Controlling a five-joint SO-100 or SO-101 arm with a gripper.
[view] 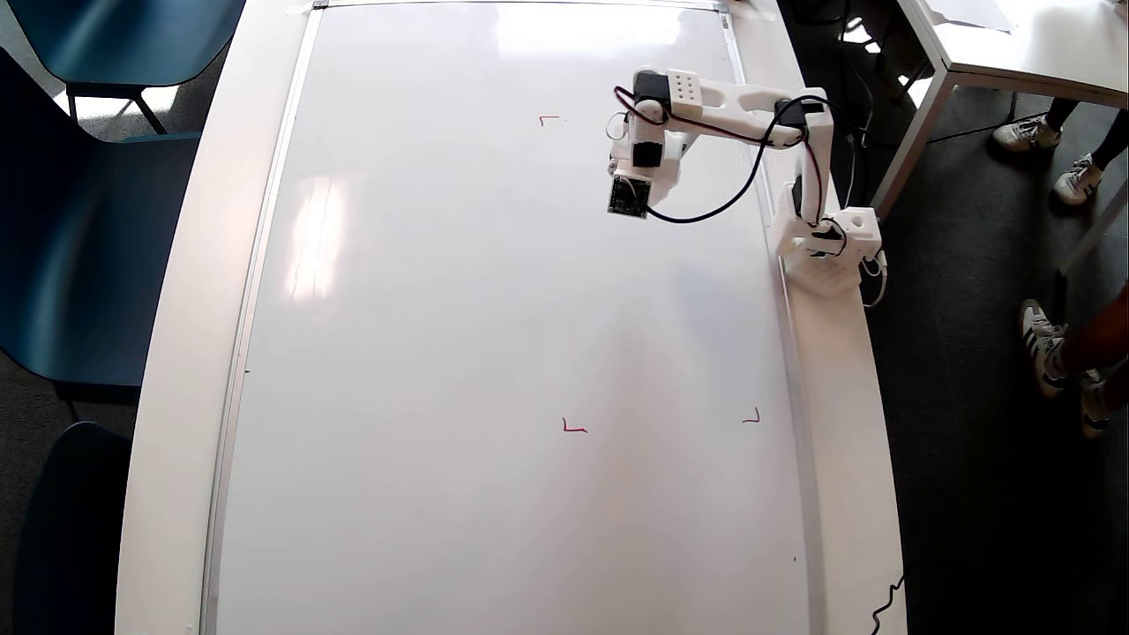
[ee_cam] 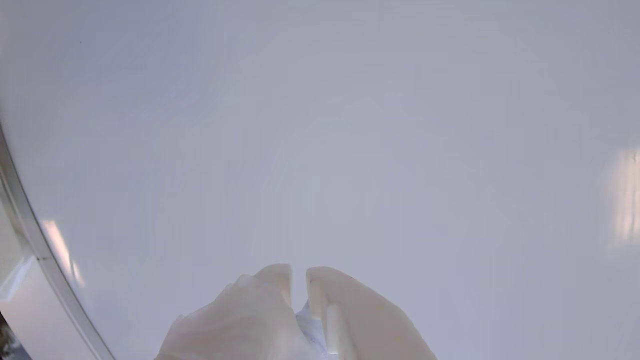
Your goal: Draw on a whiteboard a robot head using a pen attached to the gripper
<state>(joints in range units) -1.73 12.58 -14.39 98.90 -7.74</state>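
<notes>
Gripper (ee_cam: 299, 275) comes in from the bottom edge of the wrist view, two white fingers (ee_cam: 350, 310) nearly together w/ only a thin slit between the tips; a pale bluish-white bit shows low in that slit, but no pen is held. In the overhead view the gripper (view: 628, 190) hangs over the upper right part of the whiteboard (view: 441, 353), pointing down, w/ a small dark circuit board (view: 630, 197) on its near face; can't tell there if anything touches the surface. Arm (view: 732, 106) is white w/ black cables looping off it, folded back to its base (view: 829, 238) just off the board's right edge on the table (view: 176, 353). Board is glossy white, thin silver frame (ee_cam: 30, 230), window glare in streaks; no blue line visible on it in either view. Three small red corner marks show: one (view: 549, 118) left of the gripper, two lower down (view: 574, 428) and (view: 751, 417); nothing lies between them. Around the table: dark blue chairs (view: 88, 247) at left, another white table (view: 1014, 53) top right, people's sneakers (view: 1050, 163) on the dark floor at right.
</notes>
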